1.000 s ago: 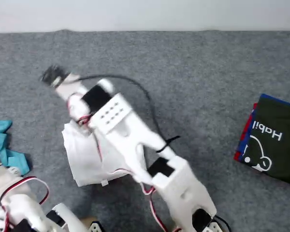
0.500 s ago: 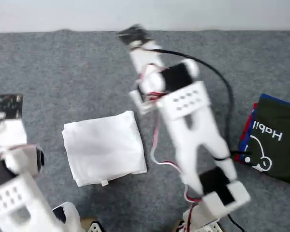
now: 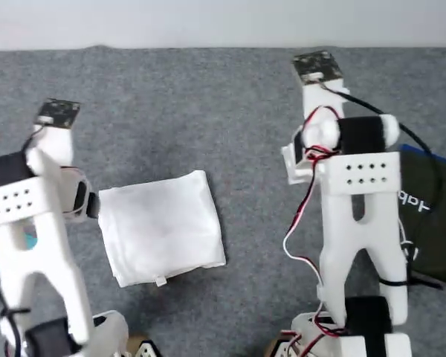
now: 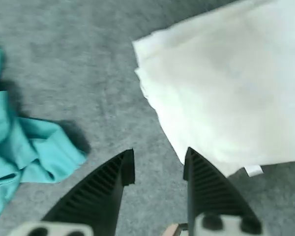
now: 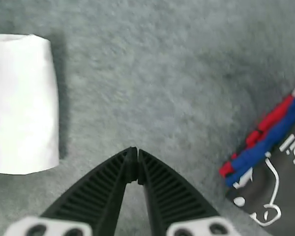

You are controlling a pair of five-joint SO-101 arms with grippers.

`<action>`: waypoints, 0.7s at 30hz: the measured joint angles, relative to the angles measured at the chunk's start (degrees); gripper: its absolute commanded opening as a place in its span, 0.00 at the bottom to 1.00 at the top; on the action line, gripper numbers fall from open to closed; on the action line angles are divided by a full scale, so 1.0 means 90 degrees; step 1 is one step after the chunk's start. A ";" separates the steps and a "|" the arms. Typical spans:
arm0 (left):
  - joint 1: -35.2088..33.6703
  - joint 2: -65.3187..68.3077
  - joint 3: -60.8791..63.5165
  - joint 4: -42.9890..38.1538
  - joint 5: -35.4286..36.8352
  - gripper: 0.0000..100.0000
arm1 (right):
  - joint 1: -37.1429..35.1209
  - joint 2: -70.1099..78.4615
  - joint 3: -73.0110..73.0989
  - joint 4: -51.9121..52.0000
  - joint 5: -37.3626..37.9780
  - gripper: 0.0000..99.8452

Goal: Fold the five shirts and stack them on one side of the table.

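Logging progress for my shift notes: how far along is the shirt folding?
Done: a stack on the right with a dark shirt on top, and the white shirt folded in the middle. In hand: nothing; the left claw is open by the white shirt's edge, the right claw shut and empty. Left: put the white shirt on the stack, then fold the crumpled teal shirt.

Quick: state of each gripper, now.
Left gripper: open, holding nothing.
Right gripper: closed, holding nothing.
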 measured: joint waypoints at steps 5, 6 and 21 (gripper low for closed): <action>0.0078 0.0723 0.0000 -0.0020 0.0020 0.17 | 0.0576 0.0000 0.0244 0.0000 0.0000 0.01; 0.0078 0.0850 0.0000 -0.0049 0.0020 0.17 | 0.0664 0.0000 0.0274 0.0000 0.0000 0.01; 0.0078 0.2071 0.0000 -0.1328 0.0020 0.17 | 0.1006 0.0000 0.0361 0.0000 0.0000 0.01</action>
